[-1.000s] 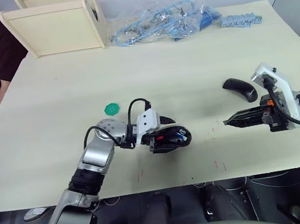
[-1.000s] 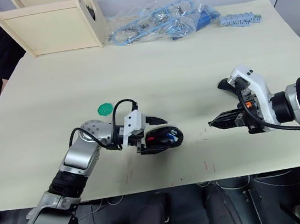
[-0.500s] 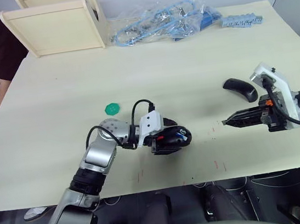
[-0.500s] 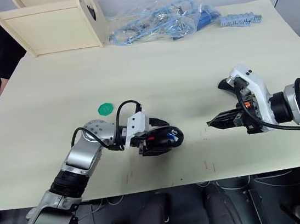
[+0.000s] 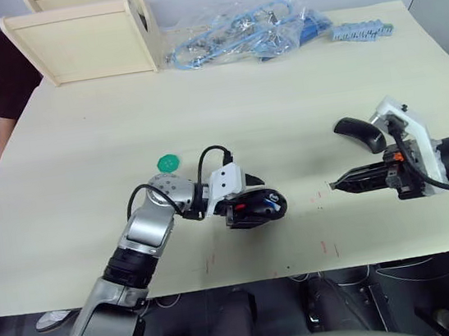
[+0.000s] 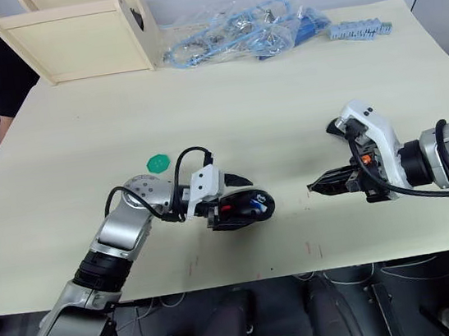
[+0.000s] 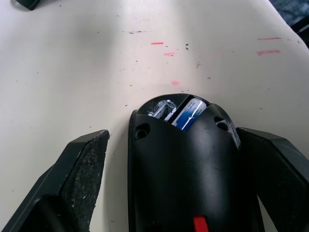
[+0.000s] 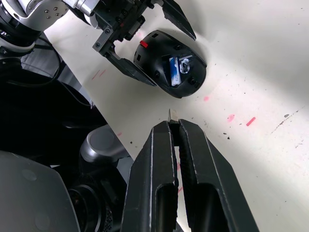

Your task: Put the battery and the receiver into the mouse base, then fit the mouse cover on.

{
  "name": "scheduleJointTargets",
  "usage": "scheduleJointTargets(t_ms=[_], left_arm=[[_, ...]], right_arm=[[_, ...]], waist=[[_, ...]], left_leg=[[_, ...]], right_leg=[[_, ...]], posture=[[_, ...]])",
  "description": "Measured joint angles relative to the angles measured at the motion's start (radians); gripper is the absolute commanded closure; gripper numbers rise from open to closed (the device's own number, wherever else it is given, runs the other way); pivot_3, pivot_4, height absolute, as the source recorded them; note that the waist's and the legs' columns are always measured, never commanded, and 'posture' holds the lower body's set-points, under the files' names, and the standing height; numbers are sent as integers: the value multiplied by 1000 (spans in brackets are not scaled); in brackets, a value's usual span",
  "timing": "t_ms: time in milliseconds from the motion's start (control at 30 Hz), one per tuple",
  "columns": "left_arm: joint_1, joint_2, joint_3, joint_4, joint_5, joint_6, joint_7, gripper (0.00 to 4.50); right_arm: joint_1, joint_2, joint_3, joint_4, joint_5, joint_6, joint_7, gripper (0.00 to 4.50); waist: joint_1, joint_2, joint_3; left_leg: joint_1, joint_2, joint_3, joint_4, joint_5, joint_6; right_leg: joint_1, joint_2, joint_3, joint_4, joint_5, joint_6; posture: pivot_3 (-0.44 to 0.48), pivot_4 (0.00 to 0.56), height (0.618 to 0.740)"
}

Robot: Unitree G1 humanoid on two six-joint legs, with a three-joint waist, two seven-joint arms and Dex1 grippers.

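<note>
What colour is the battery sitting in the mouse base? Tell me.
Blue with a white end; the battery shows best in the right wrist view, lying in the mouse base.

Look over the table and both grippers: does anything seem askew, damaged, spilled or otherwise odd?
Nothing looks damaged or spilled. The mouse base sits flat between the open left gripper's fingers with the battery in its compartment. The right gripper pinches a small silver part at its tips. The mouse cover lies apart. Red marks on the table are only stains.

Black mouse base (image 8: 170,63) with red mark, blue battery (image 8: 174,71) inside; glossy black mouse cover (image 5: 360,133)
</note>
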Motion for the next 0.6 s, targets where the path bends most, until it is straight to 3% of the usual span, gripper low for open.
scheduleJointTargets(t_ms=[67, 200, 600], left_arm=[[0, 0, -1, 0, 4, 0, -1, 52], [0, 0, -1, 1, 5, -1, -7, 1536], [19, 6, 1, -54, 3, 44, 20, 1534]], right_arm=[[0, 1, 0, 0, 0, 0, 0, 4500], [0, 1, 0, 0, 0, 0, 0, 4500], [-57, 33, 37, 2, -28, 10, 4, 4500]], waist=[[0, 0, 0], [0, 0, 0], [0, 0, 0]], left_leg=[[0, 0, 0, 0, 0, 0], [0, 0, 0, 0, 0, 0], [0, 0, 0, 0, 0, 0]], right_leg=[[0, 0, 0, 0, 0, 0], [0, 0, 0, 0, 0, 0], [0, 0, 0, 0, 0, 0]], posture=[[0, 150, 740], [0, 150, 740], [0, 150, 740]])
